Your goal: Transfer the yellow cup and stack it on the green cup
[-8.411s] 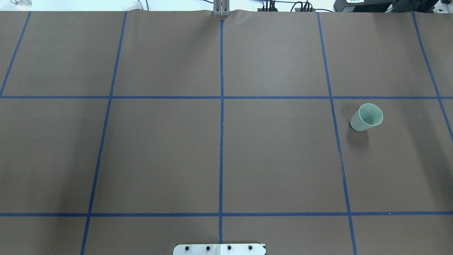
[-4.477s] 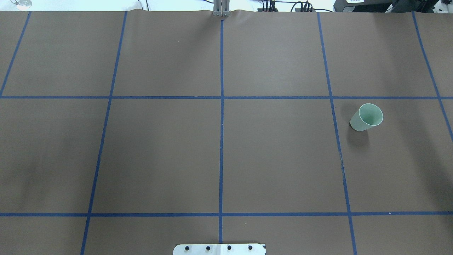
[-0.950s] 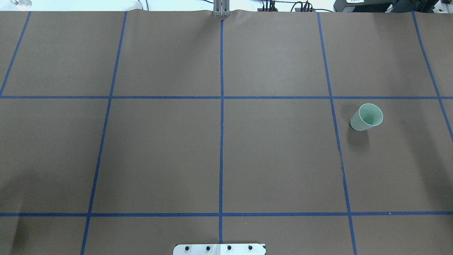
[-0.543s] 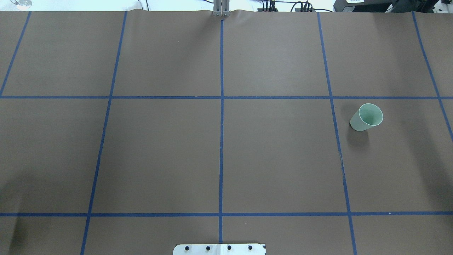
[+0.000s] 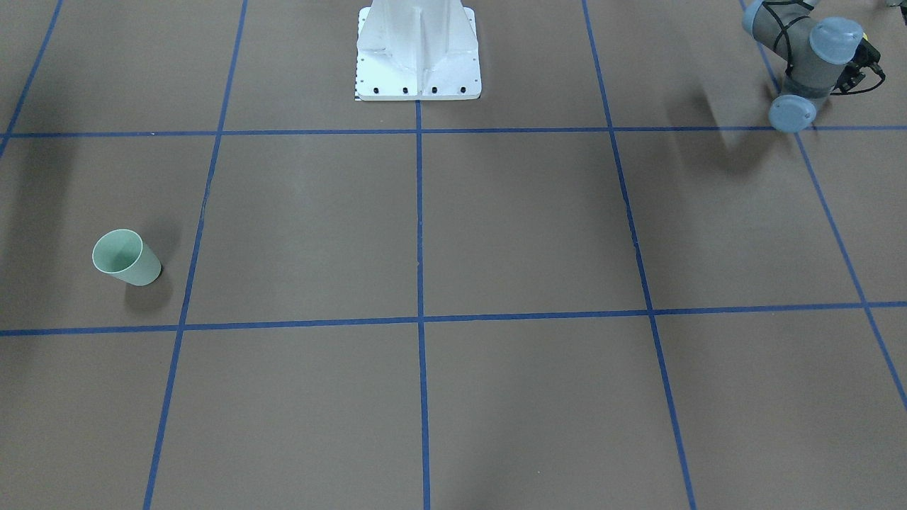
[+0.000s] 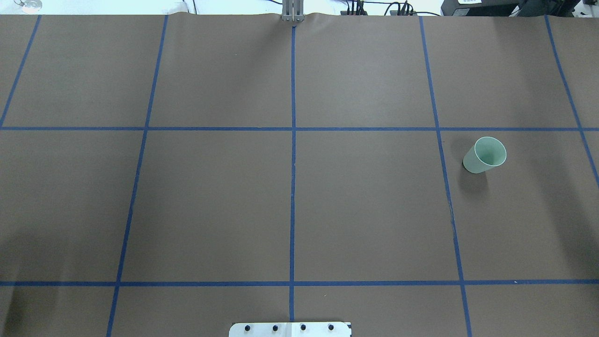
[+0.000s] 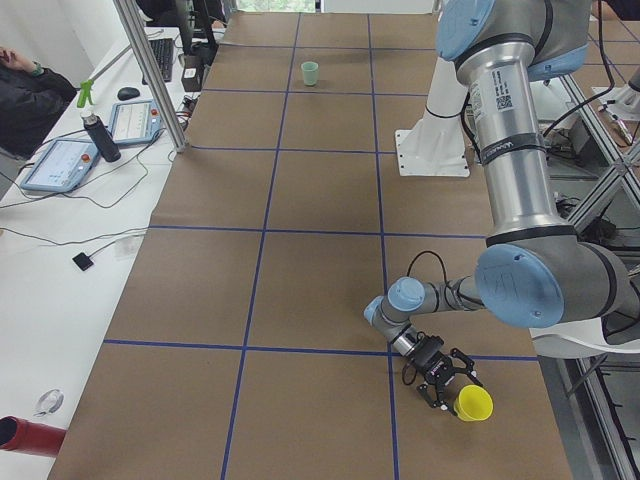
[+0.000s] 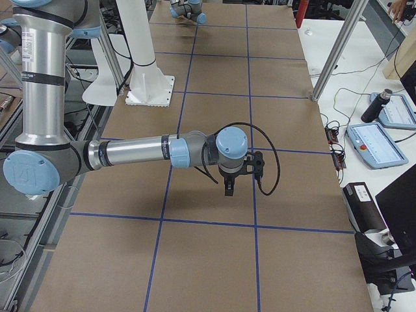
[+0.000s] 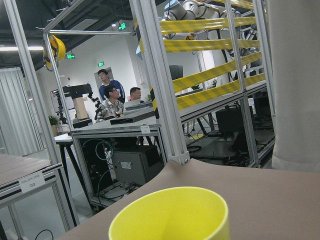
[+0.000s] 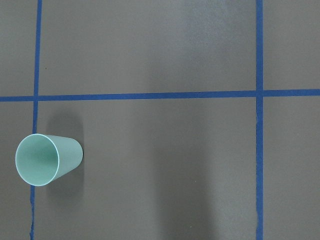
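Brown paper worktop (image 6: 365,210) fills my overhead feed, gridded with blue tape. The left arm (image 7: 520,180) looms large in the left side view, elbow folded low and wrist down near the paper. The right arm (image 8: 130,153) reaches out level over the middle of the worktop, wrist pointing down.

On to the cups. The green cup (image 6: 484,156) is pale mint, plain and tapered. It stands upright and alone on the robot's right half, mouth open to the camera, just beside a tape line. The yellow cup (image 7: 474,403) is bright, plain and the same shape. It sits at the opposite end, on the robot's left, well apart from the green one. Its rim fills the bottom of the left wrist feed.

The left tool (image 7: 452,388) is right at the yellow cup; it is spread wide, not pinching. The right tool (image 8: 229,190) hangs above bare paper, and it is open too.
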You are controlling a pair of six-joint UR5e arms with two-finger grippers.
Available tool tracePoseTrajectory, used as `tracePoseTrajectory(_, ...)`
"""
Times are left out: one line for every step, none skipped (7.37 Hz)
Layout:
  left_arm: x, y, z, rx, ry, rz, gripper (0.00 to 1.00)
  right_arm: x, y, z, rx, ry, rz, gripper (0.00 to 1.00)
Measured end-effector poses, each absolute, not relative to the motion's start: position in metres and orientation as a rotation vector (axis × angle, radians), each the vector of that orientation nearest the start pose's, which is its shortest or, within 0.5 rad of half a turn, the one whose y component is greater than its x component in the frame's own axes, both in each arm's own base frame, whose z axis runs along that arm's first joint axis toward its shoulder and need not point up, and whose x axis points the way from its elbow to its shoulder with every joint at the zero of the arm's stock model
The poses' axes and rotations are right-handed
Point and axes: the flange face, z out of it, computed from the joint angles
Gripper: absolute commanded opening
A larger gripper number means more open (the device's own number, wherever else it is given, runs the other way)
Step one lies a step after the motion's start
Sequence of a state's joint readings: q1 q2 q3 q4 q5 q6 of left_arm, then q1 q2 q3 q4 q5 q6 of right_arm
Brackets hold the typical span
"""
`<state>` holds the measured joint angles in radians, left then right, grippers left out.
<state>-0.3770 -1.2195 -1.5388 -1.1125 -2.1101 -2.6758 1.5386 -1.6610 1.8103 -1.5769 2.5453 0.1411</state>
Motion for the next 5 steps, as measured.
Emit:
tracePoseTrajectory(0.171, -0.155, 0.845, -0.201, -1.078, -1.578, 1.00, 0.036, -0.458, 0.569, 0.047, -0.981, 0.030, 1.00)
tracePoseTrajectory(0.168, -0.154, 0.851, -0.199, -1.087, -1.577, 1.00, 0.036, -0.458, 0.568, 0.047, -0.980, 0.030, 1.00)
tracePoseTrajectory(0.167, -0.153, 0.854, -0.199, -1.090, -1.576, 0.97, 0.036, -0.458, 0.568, 0.048, -0.980, 0.030, 1.00)
tracePoseTrajectory(0.166, -0.152, 0.856, -0.200, -1.090, -1.575, 0.75, 0.036, -0.458, 0.568, 0.048, -0.981, 0.030, 1.00)
tracePoseTrajectory(0.165, -0.152, 0.858, -0.199, -1.093, -1.574, 0.48, 0.036, -0.459, 0.567, 0.049, -0.981, 0.030, 1.00)
